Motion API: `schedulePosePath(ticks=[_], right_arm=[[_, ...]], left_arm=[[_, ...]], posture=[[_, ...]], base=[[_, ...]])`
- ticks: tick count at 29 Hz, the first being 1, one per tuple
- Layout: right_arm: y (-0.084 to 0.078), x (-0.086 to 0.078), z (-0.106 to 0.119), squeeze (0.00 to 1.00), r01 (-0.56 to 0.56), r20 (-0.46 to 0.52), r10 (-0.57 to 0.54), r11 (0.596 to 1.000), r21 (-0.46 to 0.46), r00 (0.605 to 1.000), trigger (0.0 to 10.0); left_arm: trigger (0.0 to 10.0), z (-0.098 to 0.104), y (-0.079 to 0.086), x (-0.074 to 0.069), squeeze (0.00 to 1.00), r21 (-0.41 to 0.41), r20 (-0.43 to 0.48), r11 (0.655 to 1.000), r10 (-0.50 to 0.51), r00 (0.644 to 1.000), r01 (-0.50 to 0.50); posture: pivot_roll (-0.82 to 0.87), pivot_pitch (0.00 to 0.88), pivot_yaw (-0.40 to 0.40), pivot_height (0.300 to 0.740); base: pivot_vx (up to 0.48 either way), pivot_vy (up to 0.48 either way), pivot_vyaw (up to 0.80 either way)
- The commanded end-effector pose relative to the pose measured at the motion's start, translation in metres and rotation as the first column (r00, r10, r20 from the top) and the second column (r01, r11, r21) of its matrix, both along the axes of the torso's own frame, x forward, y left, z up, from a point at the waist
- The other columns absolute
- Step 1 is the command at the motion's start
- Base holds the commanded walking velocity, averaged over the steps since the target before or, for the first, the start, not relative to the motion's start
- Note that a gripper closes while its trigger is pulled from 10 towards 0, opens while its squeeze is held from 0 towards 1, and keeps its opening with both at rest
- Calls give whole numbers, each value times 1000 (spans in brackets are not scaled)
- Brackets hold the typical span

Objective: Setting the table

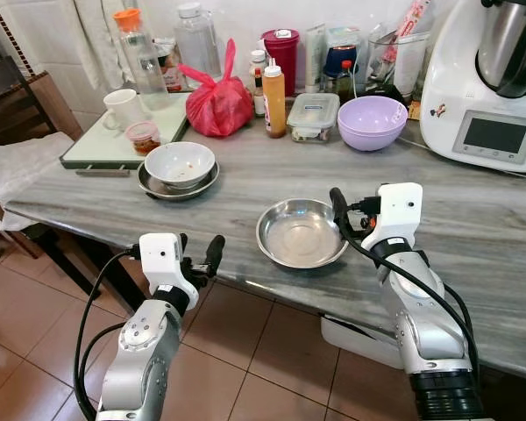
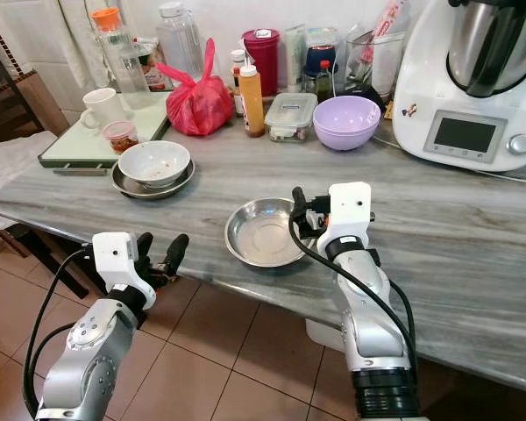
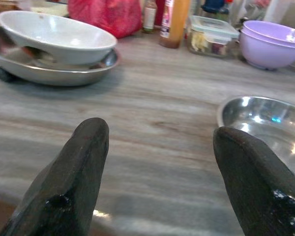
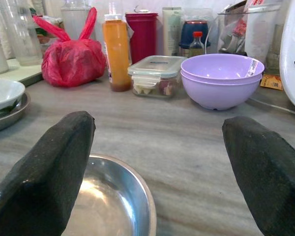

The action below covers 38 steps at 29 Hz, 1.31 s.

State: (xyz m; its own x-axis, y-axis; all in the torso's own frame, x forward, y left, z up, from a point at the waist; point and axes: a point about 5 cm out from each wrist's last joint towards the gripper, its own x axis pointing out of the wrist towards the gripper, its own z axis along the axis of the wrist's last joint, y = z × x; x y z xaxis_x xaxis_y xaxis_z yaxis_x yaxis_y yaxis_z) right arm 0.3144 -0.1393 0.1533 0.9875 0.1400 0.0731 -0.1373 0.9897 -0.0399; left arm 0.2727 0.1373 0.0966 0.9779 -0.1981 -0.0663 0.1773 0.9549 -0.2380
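An empty steel dish (image 1: 301,233) lies near the front edge of the grey marble-look table (image 1: 473,228). My right gripper (image 1: 351,213) hovers open at the dish's right rim; in the right wrist view one finger (image 4: 49,167) hangs over the dish (image 4: 113,201). A white bowl (image 1: 180,163) rests on a steel plate (image 1: 149,186) further left. Just above the front table edge, my left gripper (image 1: 199,250) is open and holds nothing, pointing between the white bowl (image 3: 54,34) and the dish (image 3: 265,123). A stacked purple bowl (image 1: 371,121) stands behind.
Along the back stand a red plastic bag (image 1: 217,103), an orange sauce bottle (image 1: 274,98), a lidded container (image 1: 313,116), jars and water bottles. A white kitchen machine (image 1: 495,88) fills the back right. A tray (image 1: 92,151) with a mug (image 1: 121,107) sits back left.
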Motion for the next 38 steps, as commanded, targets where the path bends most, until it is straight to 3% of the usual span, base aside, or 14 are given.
schedulePosePath(ticks=[1, 10, 24, 32, 38], right_arm=[[0, -1, 3, 0, 5, 7, -5, 1000, 2, 1000, 10000], [4, -2, 6, 0, -26, 14, 26, 1000, -6, 1000, 10000], [12, 2, 8, 0, -114, -25, 113, 991, -76, 993, 10000], [11, 3, 1, 0, -120, -55, 115, 989, -90, 992, 10000], [16, 2, -6, 0, -103, -46, 101, 993, -58, 994, 10000]], left_arm=[[10000, -1, 4, 2, 0, 21, -9, 1000, 22, 1000, -22], [10000, -1, 7, 5, 0, 4, -13, 997, 75, 997, -75], [10000, -14, -9, 2, 0, -88, -49, 989, 118, 992, -122], [10000, -14, -2, 6, 0, -66, -36, 986, 150, 988, -152], [10000, -23, -2, 0, 0, -69, -74, 988, 130, 989, -135]], posture=[[-112, 9, 111, 740], [-114, 10, 94, 740], [-125, 0, -85, 740], [-138, 15, -43, 740], [-137, 24, 38, 740]], base=[[0, 0, -719], [0, 0, -413], [0, 0, 0], [0, 0, 0], [0, 0, 0]])
